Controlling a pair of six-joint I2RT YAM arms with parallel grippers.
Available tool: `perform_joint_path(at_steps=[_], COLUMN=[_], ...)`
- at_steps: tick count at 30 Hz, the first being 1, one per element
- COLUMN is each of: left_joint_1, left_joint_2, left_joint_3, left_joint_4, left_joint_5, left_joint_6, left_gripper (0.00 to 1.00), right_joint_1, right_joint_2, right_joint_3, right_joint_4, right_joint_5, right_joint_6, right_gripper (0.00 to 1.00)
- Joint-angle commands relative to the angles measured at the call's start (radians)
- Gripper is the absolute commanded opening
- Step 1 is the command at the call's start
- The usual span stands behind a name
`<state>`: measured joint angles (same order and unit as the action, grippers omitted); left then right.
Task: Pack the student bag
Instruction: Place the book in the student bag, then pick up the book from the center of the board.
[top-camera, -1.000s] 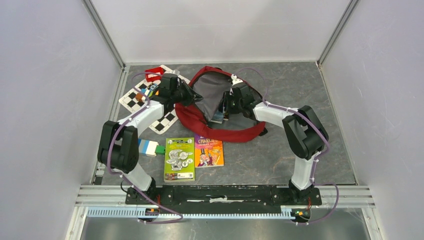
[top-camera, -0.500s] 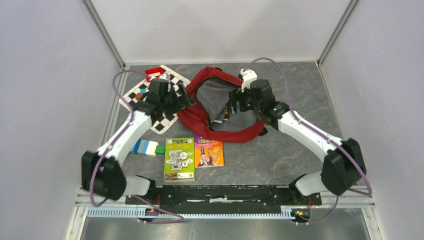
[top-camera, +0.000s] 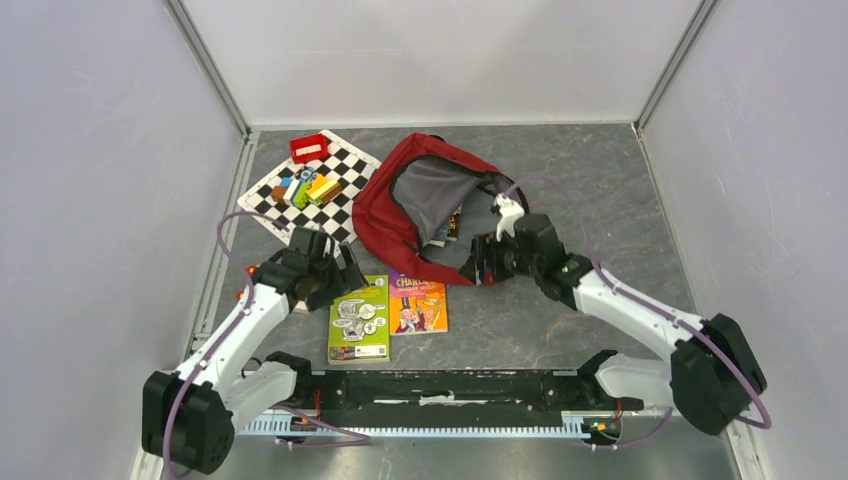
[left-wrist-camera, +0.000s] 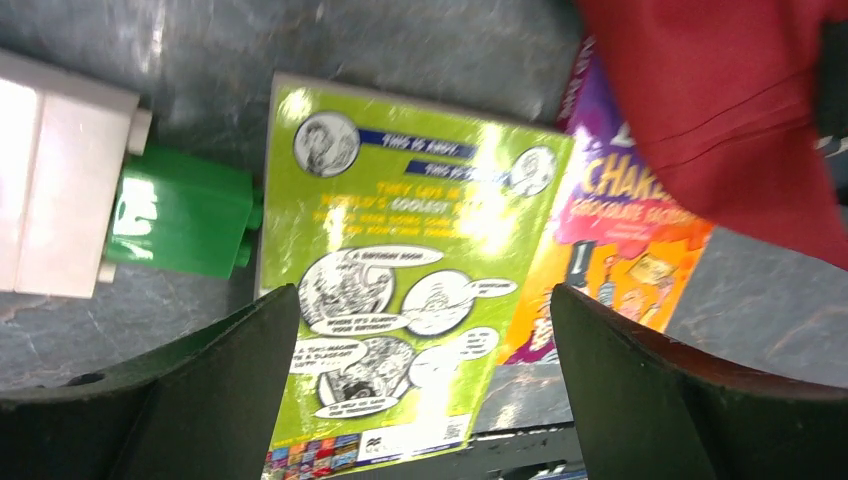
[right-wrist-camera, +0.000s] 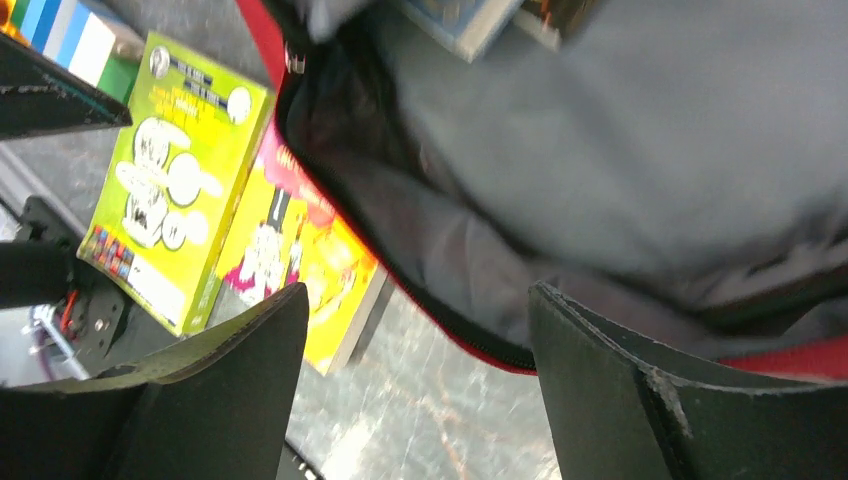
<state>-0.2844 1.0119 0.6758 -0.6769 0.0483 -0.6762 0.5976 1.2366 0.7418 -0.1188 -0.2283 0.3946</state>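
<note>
Two arms appear, each with its jaws spread wide and holding nothing. At left, the left gripper (left-wrist-camera: 422, 295) hangs over the lime-green paperback (top-camera: 358, 318), which lies flat on the table (top-camera: 600, 200) with a green-and-white toy block (left-wrist-camera: 180, 225) just beside its left edge. We judge the step in hand to be lifting this book. We would lower the jaws to straddle one edge, clear of the block, and close them only once a finger sits under the cover, since a flat book offers little to pinch. Touching its right edge lies the orange-and-purple Charlie paperback (top-camera: 418, 303); in the left wrist view red fabric covers its far corner. The student bag (top-camera: 395, 205) lies beyond both books, its mouth gaping, its grey lining (right-wrist-camera: 640, 150) exposed and books (right-wrist-camera: 470, 25) inside. At right, the right gripper (top-camera: 478, 262) hovers at the bag's near lip, facing the lining. The left gripper sits apart from the bag, on its near-left side.
</note>
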Motion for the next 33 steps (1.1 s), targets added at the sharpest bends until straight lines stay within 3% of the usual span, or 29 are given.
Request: perform_joint_path(at_steps=[1, 8, 17, 25, 33], left_joint_1=[0.004, 0.002, 0.002, 0.002, 0.001], left_joint_2=[-0.078, -0.273, -0.348, -0.345, -0.323], left_joint_3=[-0.082, -0.201, -0.306, -0.358, -0.404], left_joint_4=[0.015, 0.116, 0.116, 0.119, 0.169], left_joint_5=[-0.013, -0.130, -0.168, -0.103, 0.035], left_joint_6=[-0.007, -0.061, -0.163, -0.179, -0.197], left_gripper=[1.00, 1.00, 1.00, 1.00, 1.00], right_joint_1=[0.051, 0.159, 0.367, 0.489, 0.536], right_joint_2=[-0.137, -0.201, -0.269, -0.149, 0.020], right_joint_3=[-0.195, -0.401, -0.273, -0.304, -0.294], right_joint_4=[0.264, 0.493, 0.355, 0.476, 0.603], right_joint_5=[-0.011, 0.087, 0.320, 0.375, 0.294], right_joint_6=[0.244, 0.361, 0.298, 0.388, 0.422], right_gripper=[0.84, 0.80, 0.83, 0.83, 0.82])
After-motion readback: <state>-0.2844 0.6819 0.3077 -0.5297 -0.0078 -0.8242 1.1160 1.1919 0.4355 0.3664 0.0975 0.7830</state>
